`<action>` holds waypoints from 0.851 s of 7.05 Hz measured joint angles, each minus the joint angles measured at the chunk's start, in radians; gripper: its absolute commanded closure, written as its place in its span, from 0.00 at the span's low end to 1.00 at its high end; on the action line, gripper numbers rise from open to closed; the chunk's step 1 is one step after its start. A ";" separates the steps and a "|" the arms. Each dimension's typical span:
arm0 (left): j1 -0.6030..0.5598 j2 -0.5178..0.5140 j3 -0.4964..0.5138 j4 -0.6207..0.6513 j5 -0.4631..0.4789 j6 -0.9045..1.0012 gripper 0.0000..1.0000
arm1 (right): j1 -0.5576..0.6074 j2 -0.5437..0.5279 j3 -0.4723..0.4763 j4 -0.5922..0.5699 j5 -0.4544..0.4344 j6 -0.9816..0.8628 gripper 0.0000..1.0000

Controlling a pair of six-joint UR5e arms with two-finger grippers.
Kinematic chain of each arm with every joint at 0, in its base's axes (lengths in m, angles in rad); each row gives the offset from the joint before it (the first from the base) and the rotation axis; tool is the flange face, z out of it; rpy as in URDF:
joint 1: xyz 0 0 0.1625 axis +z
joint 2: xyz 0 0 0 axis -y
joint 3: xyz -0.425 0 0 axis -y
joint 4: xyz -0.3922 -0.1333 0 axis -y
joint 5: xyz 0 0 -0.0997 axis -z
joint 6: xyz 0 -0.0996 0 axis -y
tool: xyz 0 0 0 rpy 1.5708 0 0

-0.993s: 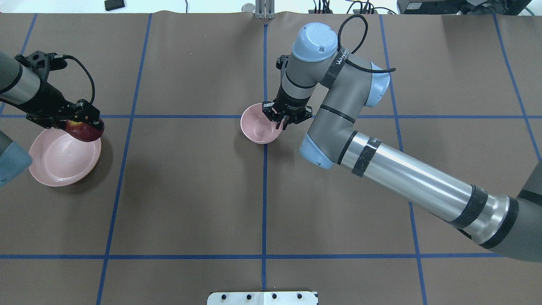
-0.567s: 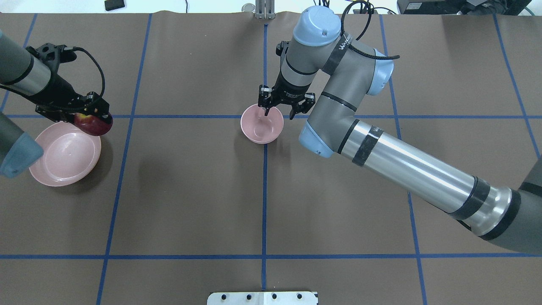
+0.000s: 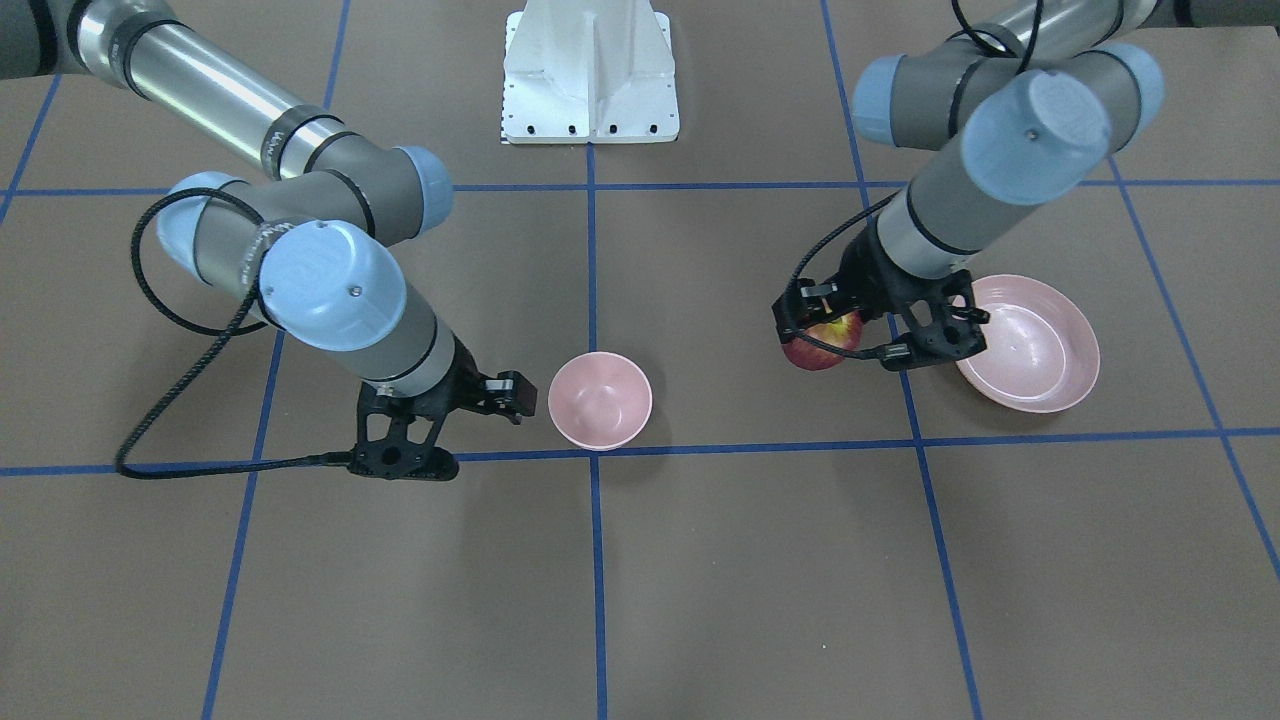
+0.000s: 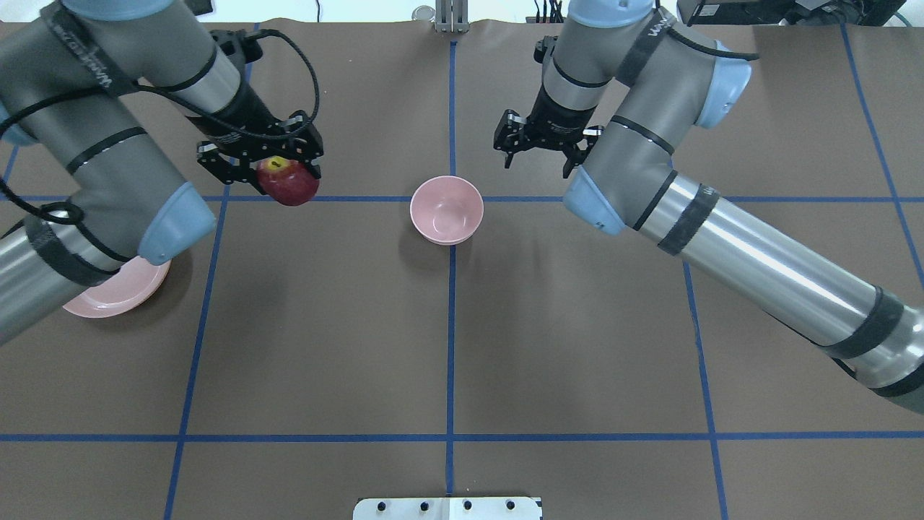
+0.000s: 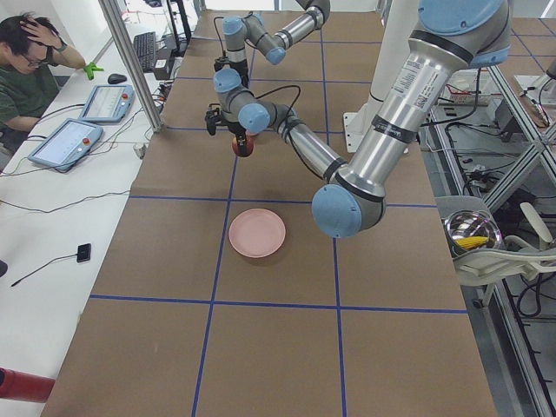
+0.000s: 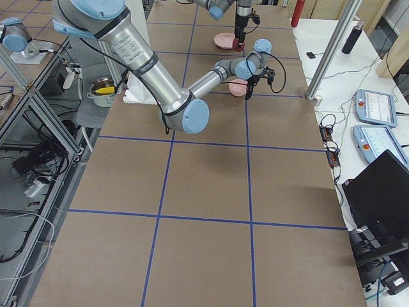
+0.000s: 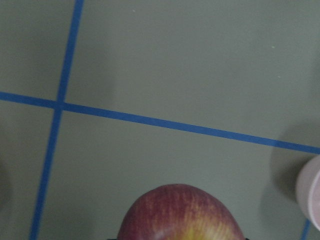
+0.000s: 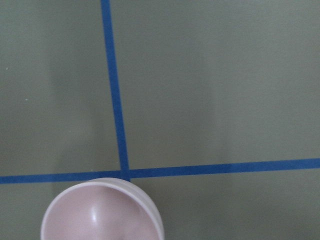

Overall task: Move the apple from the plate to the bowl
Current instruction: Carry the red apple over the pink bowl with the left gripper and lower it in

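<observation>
- Overhead exterior: the step in hand looks like carrying the apple (image 4: 289,182) over to the bowl (image 4: 446,211). The apple is already off the plate (image 4: 115,302), which sits at the near left, partly under the left arm.
- The apple hangs above the worktop (image 4: 325,325), left of the bowl and about level with its far rim. It is between plate and bowl and not yet over the bowl.
- The left fingers (image 4: 312,153) are clamped on the apple, one on each side. Its yellow stem patch faces up, and most of the red body hangs below the fingers.
- The right fingers (image 4: 507,148) are spread apart and empty, on the far-right side of the bowl. They touch neither the bowl nor the apple.
- To do it well: move right until the apple is centred over the bowl, since the bowl is only a little wider than the apple.
- Lower the apple close to the bowl's inside before letting go. A drop from height could bounce out or tip the bowl.
- Keep the grip firm and the travel level, because the apple is round and smooth and could slip.
- Left wrist view: the apple fills the bottom edge and the bowl rim (image 7: 312,195) is just showing at the right, so there is more travel to go.
</observation>
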 measured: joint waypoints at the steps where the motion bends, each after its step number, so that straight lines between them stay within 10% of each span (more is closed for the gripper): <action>1: 0.037 -0.085 0.054 0.001 0.024 -0.072 1.00 | 0.038 -0.070 0.039 -0.012 -0.003 -0.083 0.00; 6: 0.200 -0.325 0.361 -0.075 0.232 -0.208 1.00 | 0.162 -0.237 0.121 -0.093 -0.035 -0.297 0.00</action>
